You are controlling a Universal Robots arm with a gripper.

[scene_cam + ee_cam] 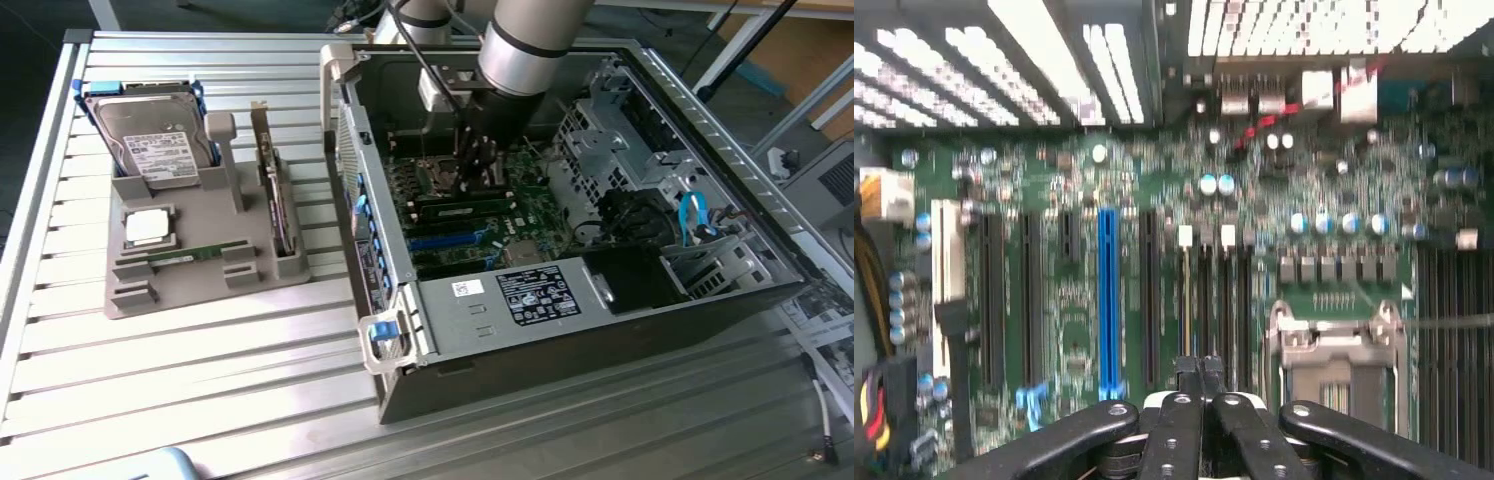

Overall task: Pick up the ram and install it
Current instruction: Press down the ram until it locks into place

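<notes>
Inside the case (587, 300), jaws together (labels unreadable)

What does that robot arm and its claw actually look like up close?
The arm is a thick silver-grey tube with a black lower section and a black cable running alongside. Its gripper is black, with slim fingers on jointed links dotted with small silver rivets.
</notes>
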